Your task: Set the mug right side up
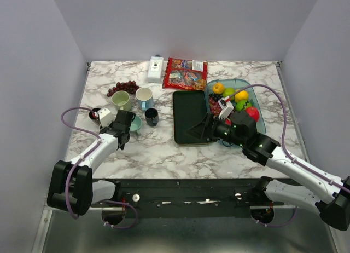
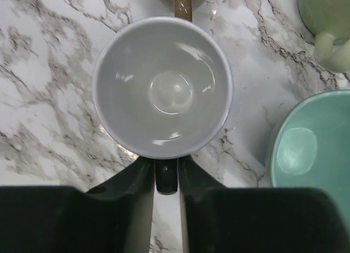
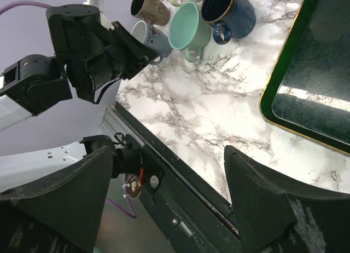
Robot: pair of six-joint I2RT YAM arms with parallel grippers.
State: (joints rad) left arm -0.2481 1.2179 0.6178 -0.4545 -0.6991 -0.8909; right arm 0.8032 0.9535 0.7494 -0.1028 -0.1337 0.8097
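The grey mug (image 2: 164,88) stands upright on the marble table, mouth up and empty; in the right wrist view the mug (image 3: 152,38) peeks out beside the left arm. Its dark handle (image 2: 165,179) points toward my left gripper (image 2: 165,173) and lies between the two fingers, with a thin gap on each side. From above, the left gripper (image 1: 124,124) covers the mug. My right gripper (image 3: 169,171) is wide open and holds nothing. It hovers over the near part of the dark green tray (image 1: 188,116), seen as the right gripper (image 1: 199,130).
Close around the grey mug are a teal mug (image 2: 306,143), a brown mug (image 1: 95,113), a dark blue mug (image 1: 151,117), a pale green mug (image 1: 121,99) and a light blue mug (image 1: 144,98). Grapes (image 1: 123,87), a snack bag (image 1: 185,73) and a fruit bin (image 1: 235,82) lie farther back.
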